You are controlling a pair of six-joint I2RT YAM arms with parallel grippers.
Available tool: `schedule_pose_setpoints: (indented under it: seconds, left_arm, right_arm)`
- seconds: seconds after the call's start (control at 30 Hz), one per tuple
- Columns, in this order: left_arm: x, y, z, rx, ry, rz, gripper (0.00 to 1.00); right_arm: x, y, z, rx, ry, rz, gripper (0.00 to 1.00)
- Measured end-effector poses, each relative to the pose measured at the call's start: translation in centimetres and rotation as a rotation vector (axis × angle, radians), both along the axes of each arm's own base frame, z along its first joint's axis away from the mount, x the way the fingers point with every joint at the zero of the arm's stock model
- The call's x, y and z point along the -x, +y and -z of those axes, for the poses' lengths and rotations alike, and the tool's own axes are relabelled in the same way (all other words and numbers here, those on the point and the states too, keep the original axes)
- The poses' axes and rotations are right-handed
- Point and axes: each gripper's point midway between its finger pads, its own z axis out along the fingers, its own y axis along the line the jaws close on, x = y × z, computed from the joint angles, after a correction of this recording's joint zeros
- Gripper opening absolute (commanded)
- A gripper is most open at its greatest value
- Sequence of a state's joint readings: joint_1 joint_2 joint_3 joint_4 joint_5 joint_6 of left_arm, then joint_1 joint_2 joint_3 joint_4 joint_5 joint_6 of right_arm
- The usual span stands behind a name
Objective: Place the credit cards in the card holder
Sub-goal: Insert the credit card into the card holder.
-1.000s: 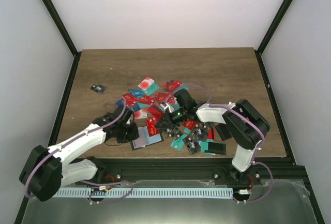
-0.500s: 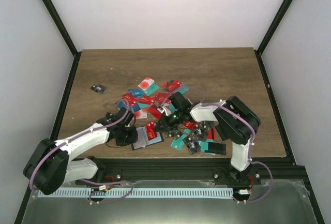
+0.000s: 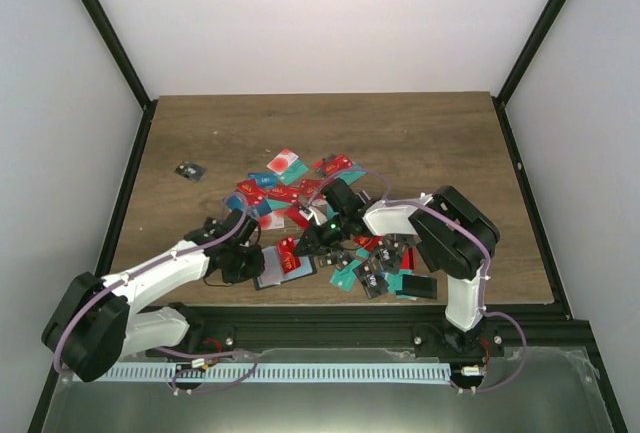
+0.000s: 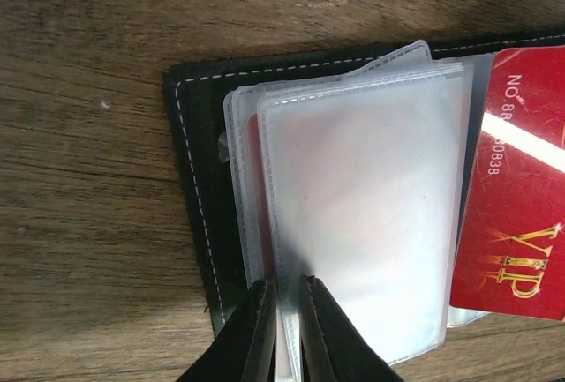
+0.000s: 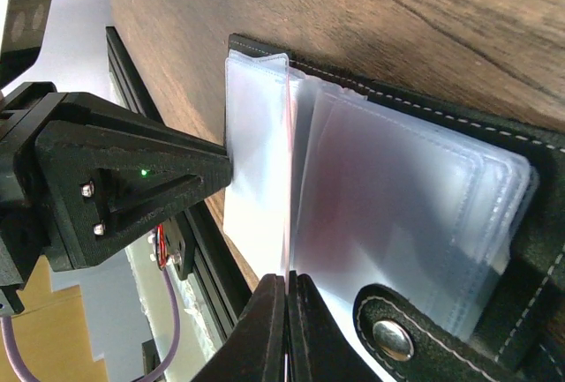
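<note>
Bearing credit cards (image 3: 285, 162), wooden table (image 3: 420, 133) meets white walls (image 3: 320, 23).

The bench (image 3: 420, 143) is a brown wood-grain board with a black frame along its sides. A loose heap of credit cards (image 3: 283, 194) lies on its middle and near-right part. They are mostly red, teal and blue, overlapping at many angles, with a white-and-red one at the far edge of the heap. The card holder (image 3: 272, 276) lies open and flat just left of the heap, close to the near edge, its clear pockets facing up. A flat black case (image 3: 420, 286) lies at the heap's near-right corner. Well apart, toward the far left, a small dark object (image 3: 188, 170) lies alone — too small to identify.
</note>
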State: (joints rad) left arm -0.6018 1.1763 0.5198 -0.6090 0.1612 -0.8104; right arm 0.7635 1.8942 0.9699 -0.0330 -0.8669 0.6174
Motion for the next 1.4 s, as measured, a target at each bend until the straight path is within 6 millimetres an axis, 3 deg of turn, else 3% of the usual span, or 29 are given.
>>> schedule_pose_setpoints:
  seconds: [0.37,1.4]
  left_arm:
    - [0.1,0.1,0.0,-0.005,0.002,-0.001,0.09]
    - [0.6,0.3,0.3,0.019,-0.007,-0.021,0.08]
  right_arm:
    - [0.2,0.3,-0.3,-0.021,0.009,-0.009,0.01]
    - [1.3,0.2,1.5,-0.035,0.14,0.069,0.01]
